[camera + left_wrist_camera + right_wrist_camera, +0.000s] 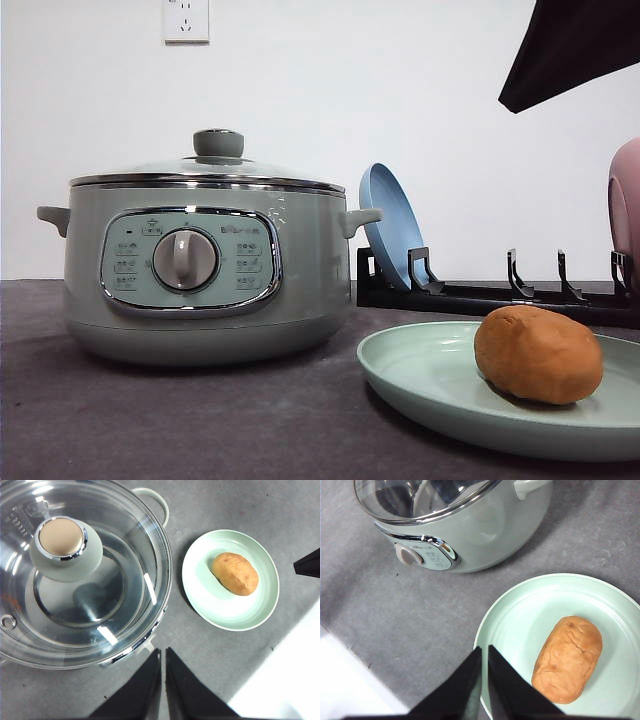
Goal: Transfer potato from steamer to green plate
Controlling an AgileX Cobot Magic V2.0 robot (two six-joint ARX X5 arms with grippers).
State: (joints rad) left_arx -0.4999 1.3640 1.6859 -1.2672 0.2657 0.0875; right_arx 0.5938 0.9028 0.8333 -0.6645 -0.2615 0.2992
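Note:
The orange-brown potato (pixel 538 354) (pixel 235 573) (pixel 568 658) lies on the pale green plate (pixel 425 375) (pixel 200 590) (pixel 520 620), to the right of the steamer (pixel 200 265) (pixel 485 530). The steamer's knobbed glass lid (pixel 85 575) sits closed on the pot. My left gripper (pixel 162 652) hovers high over the table between steamer and plate, fingers pressed together with nothing held. Above the plate's near rim, beside the potato, my right gripper (pixel 484 650) is also shut and empty.
A black dish rack (pixel 500 295) stands behind the plate, with a blue plate (pixel 392 235) upright in it and a pink dish (pixel 625 210) at the right edge. A dark arm part (pixel 570 50) hangs at the top right. The grey table's white edge (pixel 350 680) is close by.

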